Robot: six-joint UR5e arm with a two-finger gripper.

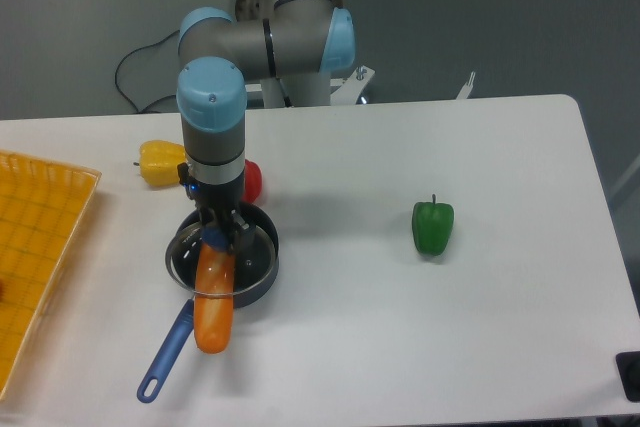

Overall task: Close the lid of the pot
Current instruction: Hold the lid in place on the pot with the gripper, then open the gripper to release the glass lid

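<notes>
Glass pot lid (235, 259) rests over the dark pot (258, 282), directly beneath the gripper (216, 238), whose fingers seem open around its blue knob, while an orange carrot-like piece (213, 302) crosses the near rim
</notes>
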